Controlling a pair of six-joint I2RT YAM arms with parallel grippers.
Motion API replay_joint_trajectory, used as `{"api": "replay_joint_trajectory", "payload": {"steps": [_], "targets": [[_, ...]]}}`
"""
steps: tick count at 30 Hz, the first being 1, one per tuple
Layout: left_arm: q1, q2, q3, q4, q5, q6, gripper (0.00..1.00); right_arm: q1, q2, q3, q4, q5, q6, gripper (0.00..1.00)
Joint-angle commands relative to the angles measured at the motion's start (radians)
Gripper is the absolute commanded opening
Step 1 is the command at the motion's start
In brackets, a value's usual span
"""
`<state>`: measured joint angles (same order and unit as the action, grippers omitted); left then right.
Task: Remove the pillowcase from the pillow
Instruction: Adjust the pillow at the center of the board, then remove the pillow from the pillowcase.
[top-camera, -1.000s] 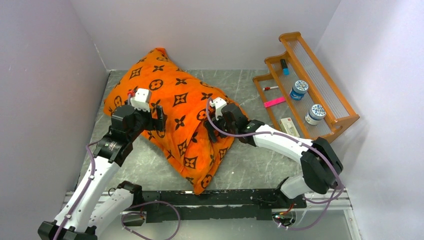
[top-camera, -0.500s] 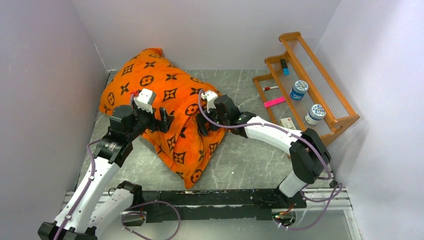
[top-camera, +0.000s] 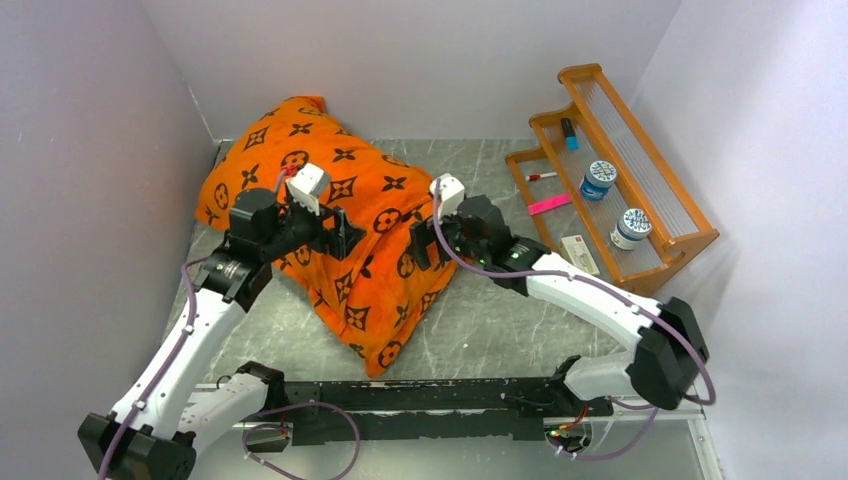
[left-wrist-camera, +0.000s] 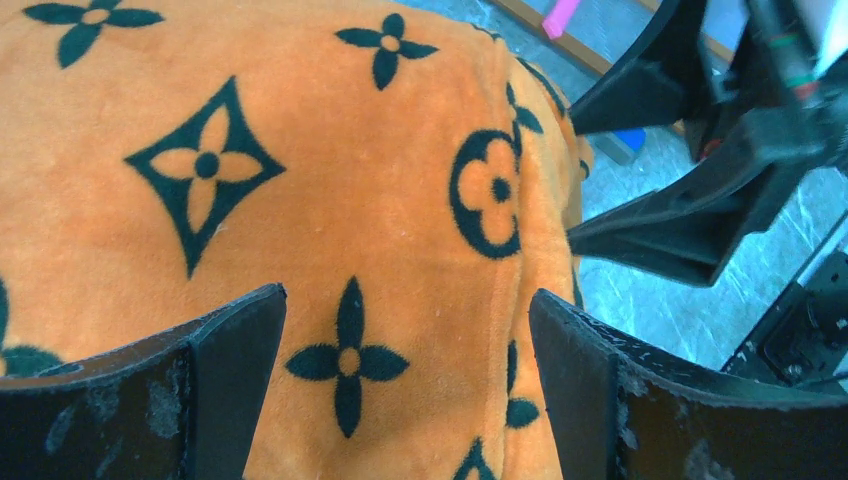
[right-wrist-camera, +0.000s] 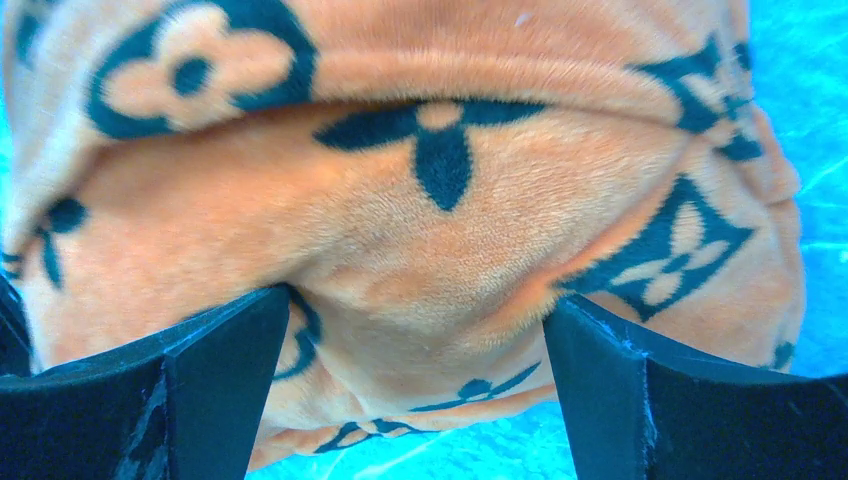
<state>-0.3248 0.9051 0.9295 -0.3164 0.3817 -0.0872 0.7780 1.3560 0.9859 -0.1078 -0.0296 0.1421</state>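
- Since a second back, the whole orange bundle has slid a bit toward the back-left corner and both arms have lifted a little.
- Left hand (top-camera: 340, 232) is spread wide over the top of the bundle, gripping nothing.
- Pillowcase (top-camera: 350, 190) is plush, velvety orange with dark brown flower and star prints. It's fully round the pillow, no white showing anywhere. It lies puffy and diagonal on the grey marbled worktop (top-camera: 480, 310), far end up against the corner walls.
- Right hand (top-camera: 420, 245) is wide open too, straddling a soft fold on the right flank, not pinching.
- My read: they're hunting for a grip. Next, one hand has to pinch loose cloth while the other pins the stuffing. Can't tell where the opening is.
- Wooden rack (top-camera: 580, 75) sits well apart on the right.
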Motion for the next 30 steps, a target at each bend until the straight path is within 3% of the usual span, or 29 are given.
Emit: {"api": "replay_joint_trajectory", "payload": {"steps": [1,9,16,22,30], "targets": [[-0.056,0.042,0.086,-0.041,0.027,0.054,0.96,0.007,-0.125,-0.036,0.121,0.090,0.030,1.00],[-0.250,0.142,0.223,-0.138,-0.230,0.164,0.96,0.005,-0.256,-0.124,0.120,0.203,0.085,1.00],[-0.433,0.278,0.335,-0.182,-0.573,0.260,0.96,0.005,-0.361,-0.187,0.157,0.262,0.080,1.00],[-0.510,0.388,0.374,-0.197,-0.731,0.311,0.96,0.005,-0.436,-0.238,0.185,0.282,0.069,1.00],[-0.516,0.445,0.409,-0.136,-0.925,0.304,0.96,0.005,-0.492,-0.266,0.202,0.307,0.056,1.00]]}}
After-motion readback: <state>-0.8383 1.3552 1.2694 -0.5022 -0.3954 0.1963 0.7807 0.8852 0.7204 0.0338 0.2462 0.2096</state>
